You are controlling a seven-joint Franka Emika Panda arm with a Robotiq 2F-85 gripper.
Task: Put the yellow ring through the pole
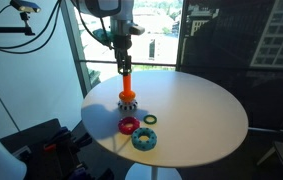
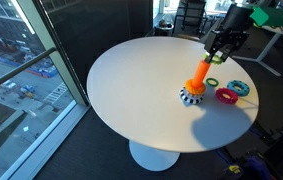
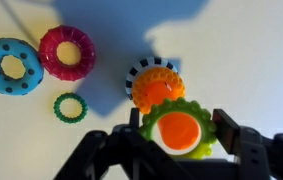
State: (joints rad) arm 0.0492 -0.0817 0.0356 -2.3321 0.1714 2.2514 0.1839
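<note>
The yellow ring (image 3: 181, 107), toothed and yellow-green in this light, sits between the two fingers of my gripper (image 3: 181, 130) in the wrist view. The fingers touch it on both sides. The orange top of the pole fills the ring's hole, so the ring is right over or around the pole's tip. The pole (image 3: 157, 93) stands upright on its black-and-white striped base. In both exterior views the gripper (image 1: 124, 62) (image 2: 219, 55) is at the top of the pole (image 1: 127, 88) (image 2: 199, 75). The ring itself shows yellow-green between the fingers in the second.
A red toothed ring (image 3: 66, 52) (image 1: 128, 125) (image 2: 226, 96), a blue ring (image 3: 11, 66) (image 1: 144, 138) (image 2: 239, 88) and a small green ring (image 3: 69, 107) (image 1: 150, 119) (image 2: 212, 82) lie near the pole on the round white table (image 1: 201, 110) (image 2: 131, 90). Windows stand close behind the table.
</note>
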